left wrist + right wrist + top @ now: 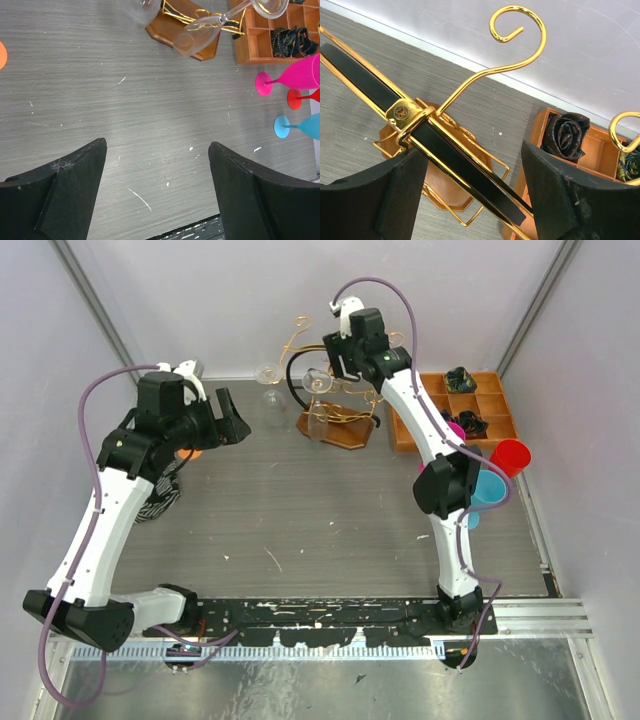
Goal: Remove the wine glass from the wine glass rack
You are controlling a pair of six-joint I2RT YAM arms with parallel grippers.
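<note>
The wine glass rack (346,428) stands at the back of the table, gold scrolled wire on a brown wooden base. A clear wine glass (318,422) hangs upside down from it, and a second clear glass (269,380) hangs at its left. My right gripper (341,364) is above the rack, open. In the right wrist view its jaws (472,150) straddle the rack's dark gold-edged hoop (367,72), with no glass in sight. My left gripper (232,420) hovers open to the left, holding nothing. In the left wrist view (157,144) the hanging glass (196,36) lies far ahead.
An orange compartmented tray (492,410) with dark rolled cloths sits right of the rack. Pink (295,75), red (510,456) and blue (488,490) plastic goblets stand beside the right arm. An orange object (193,452) and a striped item (160,502) lie under the left arm.
</note>
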